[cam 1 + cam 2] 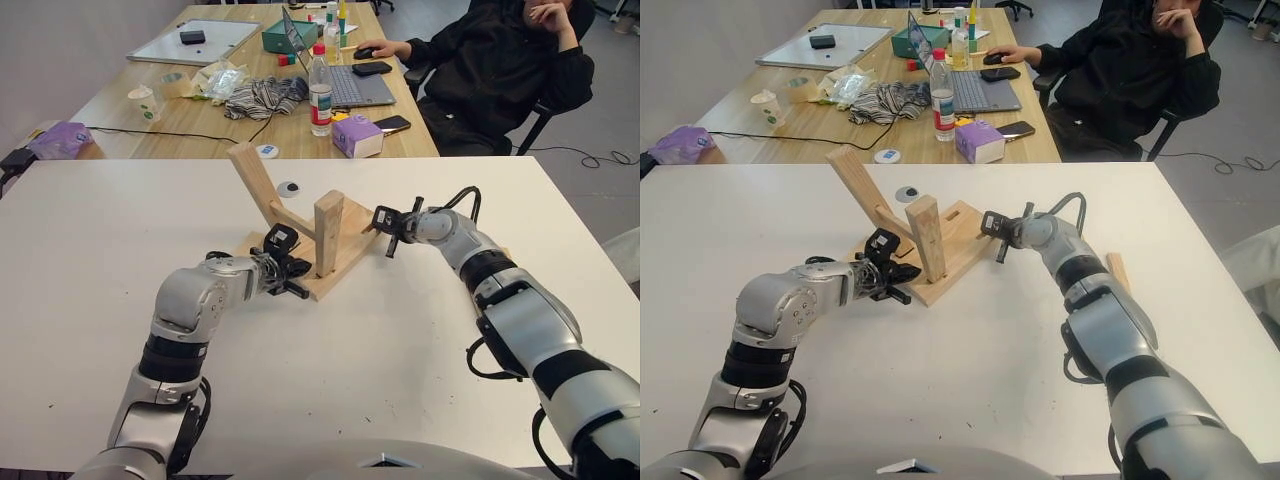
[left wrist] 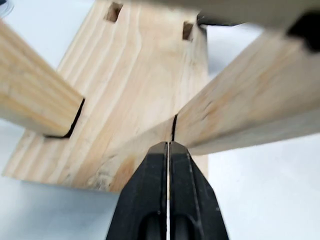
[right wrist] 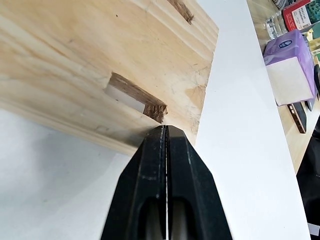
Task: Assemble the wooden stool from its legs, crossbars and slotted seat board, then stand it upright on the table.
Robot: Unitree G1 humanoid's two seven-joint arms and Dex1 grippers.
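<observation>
1. The left gripper (image 2: 168, 148) has its two black fingers pressed together with nothing between them. The tips sit against the wood at the foot of a leg, at the near edge of the seat board (image 1: 348, 250).
2. The right gripper (image 3: 165, 131) also has its fingers together and empty. The tips are at the board's right-hand edge, just beside an open slot (image 3: 135, 97) with the white surface showing through it.
3. The seat board lies on the white table (image 1: 100, 250), about mid-table between the two grippers. I cannot tell whether it lies fully flat.
4. The upright leg (image 1: 328, 235) stands out of the board close to its near corner, roughly vertical.
5. The tilted leg (image 1: 255, 185) rises from the board's far left part and leans away to the left.
6. A short crossbar (image 1: 292, 215) runs between the two legs, about halfway up. Whether its ends are seated cannot be judged.
7. Two empty slots show at the board's far end in the left wrist view.
8. A loose wooden piece (image 1: 1118, 270) lies flat on the table to the right of the right arm, well apart from the board.
9. A small round disc (image 1: 288, 188) sits on the table just beyond the tilted leg.
10. Behind, a wooden table (image 1: 120, 100) carries a bottle (image 1: 320, 90) and a purple box (image 1: 357, 136).
</observation>
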